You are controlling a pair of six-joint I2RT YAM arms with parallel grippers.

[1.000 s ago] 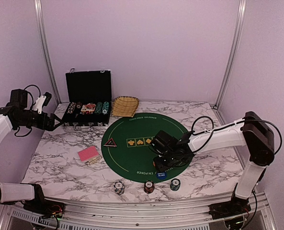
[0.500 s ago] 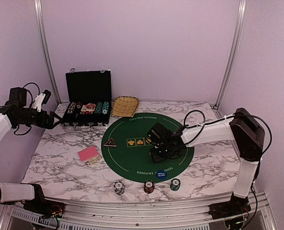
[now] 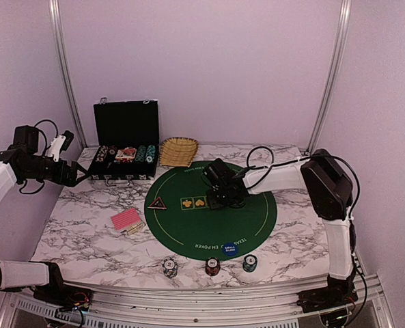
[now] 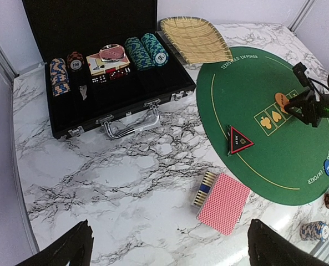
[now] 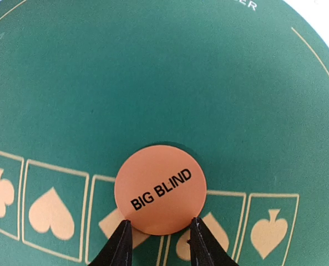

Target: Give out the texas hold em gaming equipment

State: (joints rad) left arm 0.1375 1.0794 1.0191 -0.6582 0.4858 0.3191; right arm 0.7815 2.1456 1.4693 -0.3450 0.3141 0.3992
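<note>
At the far left, the left gripper point(image 4: 168, 224) is hovering with its fingers spread wide and nothing between them, apparently waiting beside the open black case point(image 4: 97, 105). The pink-backed card deck point(image 4: 224, 202) is lying just off the left rim of the green mat point(image 4: 275, 166), and the triangle marker point(image 4: 238, 141) is sitting just inside it. At the mat's centre, the right gripper point(image 5: 160, 223) is pinching the orange disc point(image 5: 160, 183) by its near edge over the printed suit boxes, probably to carry it to a seat. The blue disc point(image 3: 230, 250) and three stacks of striped chips point(image 3: 212, 266) are sitting along the near rim, seemingly already dealt out.
</note>
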